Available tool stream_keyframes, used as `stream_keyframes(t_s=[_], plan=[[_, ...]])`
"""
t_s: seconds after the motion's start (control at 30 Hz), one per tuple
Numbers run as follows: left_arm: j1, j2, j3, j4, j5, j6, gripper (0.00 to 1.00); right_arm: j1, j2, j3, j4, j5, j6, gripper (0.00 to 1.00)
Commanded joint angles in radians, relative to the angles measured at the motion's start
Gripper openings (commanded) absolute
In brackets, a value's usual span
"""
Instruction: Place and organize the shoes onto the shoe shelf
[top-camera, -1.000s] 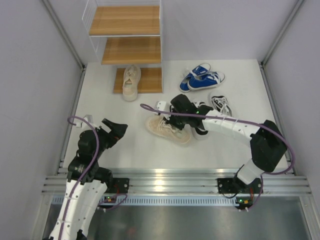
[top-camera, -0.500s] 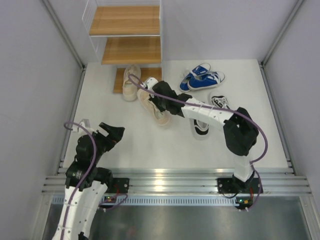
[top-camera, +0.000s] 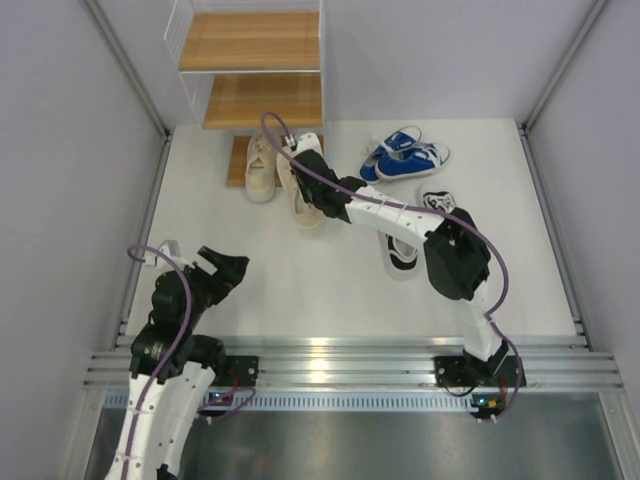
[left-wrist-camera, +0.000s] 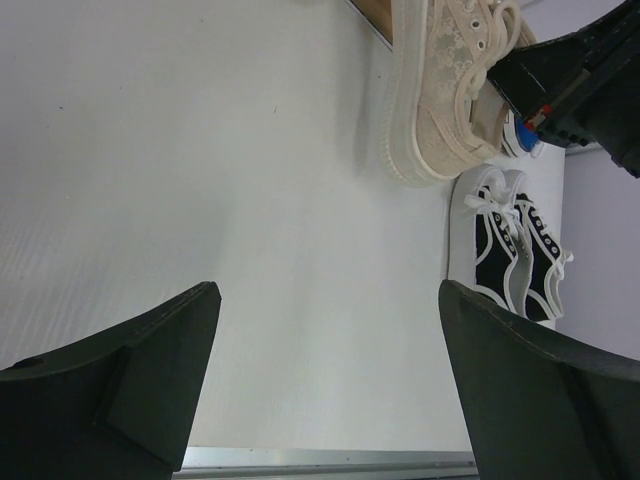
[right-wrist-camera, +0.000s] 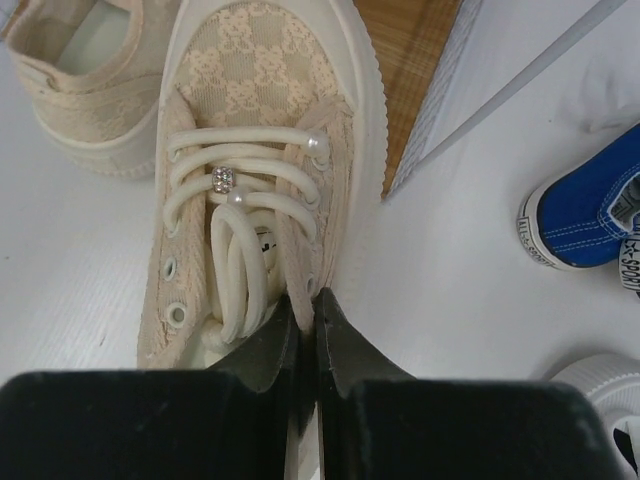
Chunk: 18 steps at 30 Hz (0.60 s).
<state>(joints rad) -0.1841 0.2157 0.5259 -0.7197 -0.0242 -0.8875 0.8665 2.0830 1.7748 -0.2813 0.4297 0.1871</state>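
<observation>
My right gripper (top-camera: 312, 178) (right-wrist-camera: 302, 305) is shut on the side wall of a beige shoe (top-camera: 300, 200) (right-wrist-camera: 265, 150) by its lace eyelets. The shoe's toe points at the lowest board of the shoe shelf (top-camera: 262, 70) (right-wrist-camera: 410, 70). The other beige shoe (top-camera: 262, 165) (right-wrist-camera: 85, 90) lies just left of it, toe on that board. Two blue shoes (top-camera: 405, 157) lie to the right. Two black-and-white shoes (top-camera: 440, 205) (left-wrist-camera: 510, 250) lie under the right arm. My left gripper (top-camera: 222, 268) (left-wrist-camera: 330, 300) hangs open over bare table at the near left, holding nothing.
The table is boxed in by grey walls (top-camera: 60, 200) at the left, right and back. A metal rail (top-camera: 330, 365) runs along the near edge. The two upper shelf boards (top-camera: 250, 40) carry nothing. A blue shoe heel (right-wrist-camera: 590, 215) shows right of the held shoe.
The right arm has carried the beige shoe from mid-table up and left to the shelf's lowest board, beside its mate. The left arm has drawn back slightly, still open.
</observation>
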Motion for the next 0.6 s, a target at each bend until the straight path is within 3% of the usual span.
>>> stream_keyframes(t_s=[0.0, 0.2, 0.43, 0.57], plan=[[0.005, -0.013, 0.039, 0.011, -0.006, 0.002, 0.96, -0.001, 0.011, 0.080, 0.155, 0.116, 0.020, 0.00], [0.005, -0.013, 0.037, 0.009, -0.003, -0.004, 0.96, -0.014, 0.064, 0.124, 0.238, 0.158, -0.009, 0.03], [0.005, -0.015, 0.040, 0.009, 0.001, -0.005, 0.96, -0.015, 0.085, 0.118, 0.271, 0.126, -0.037, 0.43], [0.005, -0.013, 0.057, 0.009, 0.007, 0.008, 0.96, -0.030, 0.020, 0.030, 0.272, 0.028, -0.060, 0.58]])
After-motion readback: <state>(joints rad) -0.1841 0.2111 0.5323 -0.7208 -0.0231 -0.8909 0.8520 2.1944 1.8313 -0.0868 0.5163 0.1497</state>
